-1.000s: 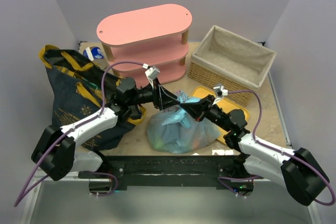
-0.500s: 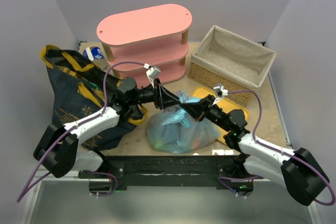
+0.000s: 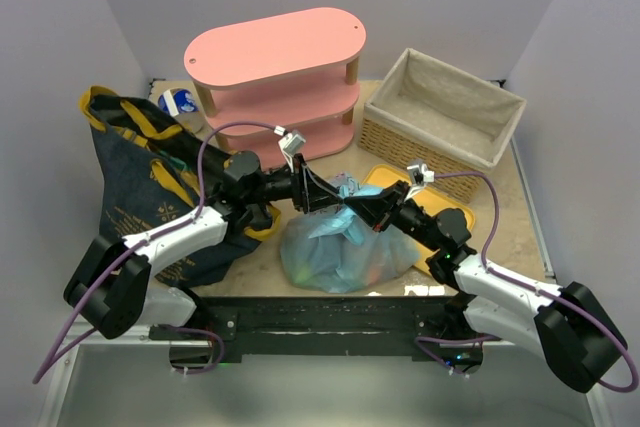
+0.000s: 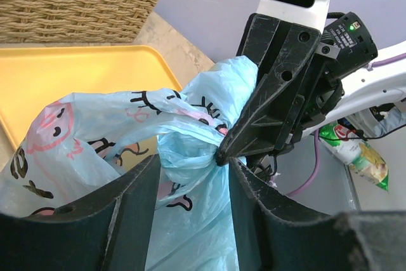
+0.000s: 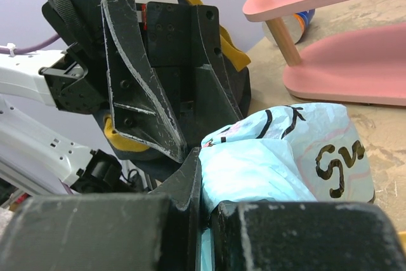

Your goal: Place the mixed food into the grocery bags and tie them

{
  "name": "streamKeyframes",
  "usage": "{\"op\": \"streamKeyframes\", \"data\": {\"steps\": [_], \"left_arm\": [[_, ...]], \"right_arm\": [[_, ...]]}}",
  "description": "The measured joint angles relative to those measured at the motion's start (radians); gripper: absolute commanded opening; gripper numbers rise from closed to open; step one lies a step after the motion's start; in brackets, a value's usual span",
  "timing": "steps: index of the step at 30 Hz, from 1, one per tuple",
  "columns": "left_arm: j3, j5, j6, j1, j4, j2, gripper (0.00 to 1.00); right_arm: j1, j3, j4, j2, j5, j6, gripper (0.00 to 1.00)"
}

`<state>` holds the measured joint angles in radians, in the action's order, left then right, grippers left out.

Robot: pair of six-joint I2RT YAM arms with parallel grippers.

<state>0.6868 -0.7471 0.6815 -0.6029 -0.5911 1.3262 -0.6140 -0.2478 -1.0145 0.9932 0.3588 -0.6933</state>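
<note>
Plastic bag (image 3: 335, 252) is what I'm on right now, so this is the tying step as far as I can judge. It sits full and bulging on the desk (image 3: 262, 252) at the near edge, right between the two arms, with its top gathered into a twisted neck. The right end effector (image 4: 221, 155) is pressed together and pinching that bunched plastic just at the twist. The left end effector (image 4: 193, 169) comes in from the other side with its fingers spread, one on each side of the neck, and I can't see it clamping anything. Next I'd guess the left needs to close on a loose ear of the bag and pull it through against the right's hold. The tote (image 3: 140, 197) stands off to the left, handles not tied.
</note>
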Motion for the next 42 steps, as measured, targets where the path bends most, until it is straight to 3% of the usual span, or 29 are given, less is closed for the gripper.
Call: {"op": "streamKeyframes", "data": {"steps": [3, 14, 28, 33, 38, 42], "left_arm": [[0.000, 0.000, -0.001, 0.000, 0.001, 0.001, 0.54], [0.000, -0.011, 0.010, 0.000, -0.025, 0.020, 0.37], [-0.003, -0.045, 0.017, 0.000, -0.074, 0.026, 0.00], [-0.007, -0.049, 0.019, -0.001, -0.090, 0.029, 0.00], [-0.006, -0.041, 0.016, -0.002, -0.082, 0.028, 0.00], [-0.003, -0.018, 0.013, 0.000, -0.057, 0.024, 0.00]], "right_arm": [[0.000, 0.000, 0.000, 0.000, 0.000, 0.000, 0.00], [0.000, 0.001, 0.010, 0.000, -0.001, 0.001, 0.00], [0.004, 0.002, 0.012, -0.008, 0.000, -0.002, 0.00], [0.004, 0.002, 0.021, -0.015, 0.000, -0.002, 0.00], [0.004, -0.020, 0.114, -0.053, 0.006, 0.014, 0.22], [0.004, -0.072, 0.274, -0.135, 0.031, 0.061, 0.50]]}}
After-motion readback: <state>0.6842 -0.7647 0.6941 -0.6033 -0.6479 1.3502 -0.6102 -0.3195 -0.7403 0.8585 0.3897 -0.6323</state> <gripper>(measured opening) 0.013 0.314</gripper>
